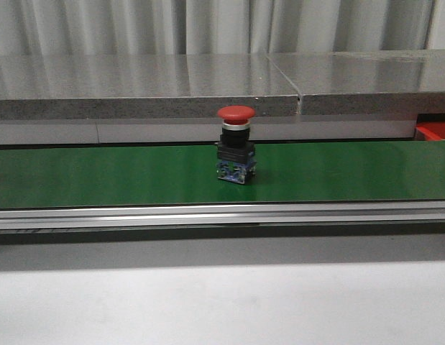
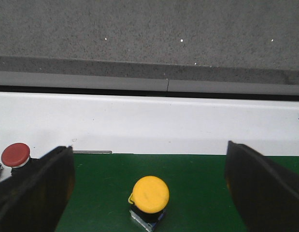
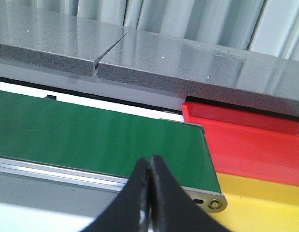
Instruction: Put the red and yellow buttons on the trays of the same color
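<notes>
A red button (image 1: 236,153) stands upright mid-belt on the green conveyor (image 1: 100,176). The left end effector (image 2: 147,186) gapes wide above a yellow button (image 2: 150,195). The right end effector (image 3: 149,193) is pinched closed, empty, near the red tray (image 3: 246,140) and yellow tray (image 3: 265,203).

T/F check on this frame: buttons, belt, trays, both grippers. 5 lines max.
1. The red button stands upright on the green belt. True.
2. The left gripper is shut on the yellow button. False: its jaws are wide open, the button lies between them untouched.
3. The right gripper is shut and holds nothing. True.
4. The red tray holds a button. False: its visible part holds none.
5. The yellow tray adjoins the red tray. True.
</notes>
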Tool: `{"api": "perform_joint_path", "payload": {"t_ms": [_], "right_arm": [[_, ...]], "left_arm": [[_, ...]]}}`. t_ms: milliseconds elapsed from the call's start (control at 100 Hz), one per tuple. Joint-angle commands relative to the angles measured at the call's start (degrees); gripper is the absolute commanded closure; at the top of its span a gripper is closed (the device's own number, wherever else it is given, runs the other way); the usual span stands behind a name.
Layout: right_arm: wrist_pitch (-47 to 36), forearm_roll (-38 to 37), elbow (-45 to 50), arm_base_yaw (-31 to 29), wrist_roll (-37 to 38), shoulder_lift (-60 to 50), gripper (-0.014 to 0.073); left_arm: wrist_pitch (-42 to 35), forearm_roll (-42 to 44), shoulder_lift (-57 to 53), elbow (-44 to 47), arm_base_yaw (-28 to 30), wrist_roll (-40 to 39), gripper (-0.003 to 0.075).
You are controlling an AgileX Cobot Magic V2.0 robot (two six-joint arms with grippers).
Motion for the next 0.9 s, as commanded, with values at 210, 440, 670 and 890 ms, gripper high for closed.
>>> {"api": "perform_joint_path", "payload": {"t_ms": [210, 440, 670, 890], "right_arm": [[-5.0, 0.0, -0.5, 0.1, -0.1, -0.9, 0.0661], [-7.3, 0.0, -0.5, 0.1, -0.1, -0.9, 0.0661], [-7.2, 2.5, -3.5, 0.1, -0.1, -0.9, 0.0661], [5.3, 4.8, -16.0, 0.1, -0.1, 4.3, 0.0661]], "left_arm": [[-9.7, 0.4, -20.5, 16.8, -0.5, -0.1, 0.0102], [-9.7, 0.4, -29.5, 23.4, -0.5, -0.1, 0.0269], [-9.2, 0.5, -30.3, 23.7, -0.5, -0.1, 0.0736], [-9.2, 0.5, -30.3, 23.7, -0.5, -0.1, 0.0739]]}}
